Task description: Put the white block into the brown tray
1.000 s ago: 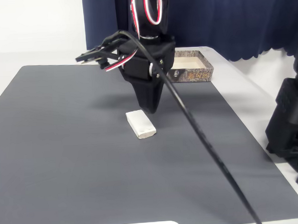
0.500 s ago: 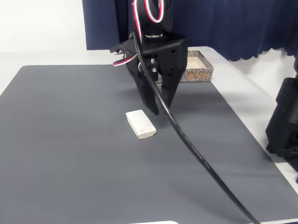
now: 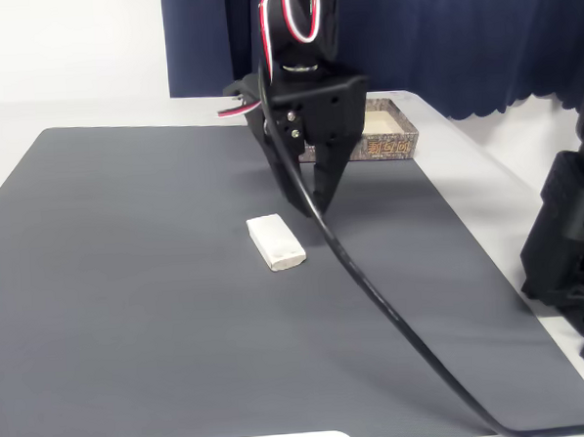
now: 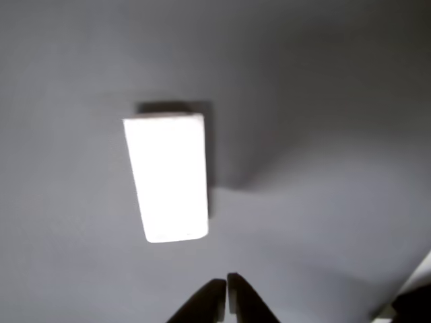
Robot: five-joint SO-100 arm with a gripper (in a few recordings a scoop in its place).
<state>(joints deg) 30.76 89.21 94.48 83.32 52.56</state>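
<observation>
Wrist view is showing the tool [image 4: 225, 286] with its two tips pressed together, holding nothing and hanging just above the dark mat [image 3: 129, 286]. The white block [image 3: 276, 243] is lying flat right beside it. The brown tray [image 3: 391, 140] is sitting behind the arm, well apart

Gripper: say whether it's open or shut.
Shut. In the wrist view the gripper tips meet, empty, just short of the block lying flat on the mat.

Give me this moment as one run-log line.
hand: shut, empty, above mat | white block: flat on mat, left of hand, untouched | brown tray: behind arm, block not in it
</observation>
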